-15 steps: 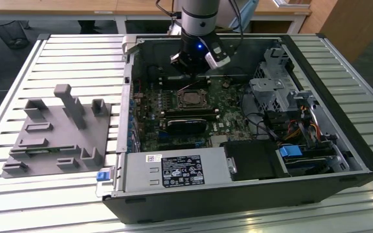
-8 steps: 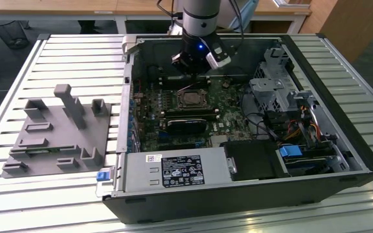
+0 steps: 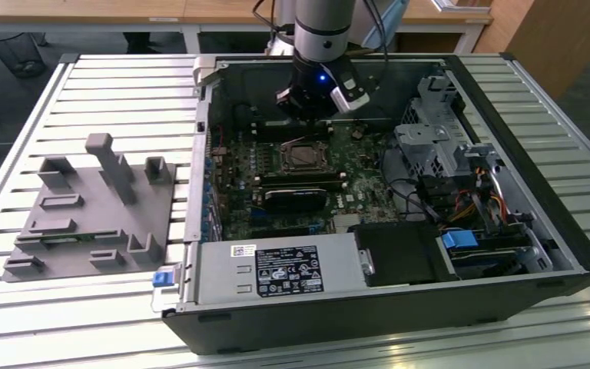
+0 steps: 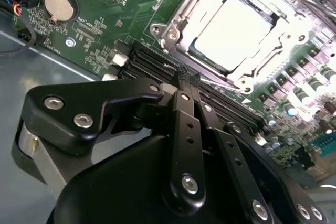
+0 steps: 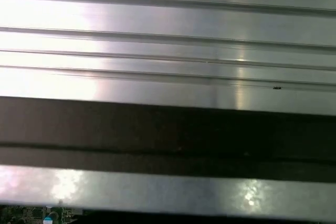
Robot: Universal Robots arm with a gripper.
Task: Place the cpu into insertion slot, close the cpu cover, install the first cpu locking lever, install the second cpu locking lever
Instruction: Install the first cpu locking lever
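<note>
Arm: one grey Universal Robots arm (image 3: 325, 31) reaches down into the open black computer case (image 3: 398, 307) from the far side in the exterior view.
Gripper: one black gripper (image 4: 188, 80); in the second wrist view its two fingers are pressed together with nothing between them, tips hovering just above the black memory slots beside the socket. In the exterior view the gripper (image 3: 313, 114) hangs just beyond the socket.
CPU: one small flat square chip with a silvery metal top (image 4: 233, 34) lies seated in the square black-rimmed insertion slot (image 4: 197, 53).
Cover: one thin silver-grey metal frame with a cut-out centre (image 4: 186, 11) lies down around the chip.
Levers: position cannot be told.
Board: one green circuit board (image 4: 113, 9) with one round silver coin cell (image 4: 58, 4) on it.
Socket in exterior view: the insertion slot (image 3: 301, 157) sits mid-board, with one black rectangular heatsink block (image 3: 295, 201) nearer the camera.
Table: slatted aluminium table (image 3: 120, 84); one grey plastic fixture block (image 3: 95, 211) lies on it, at the exterior view's left of the case.
First wrist view: aluminium slats (image 5: 168, 51).
</note>
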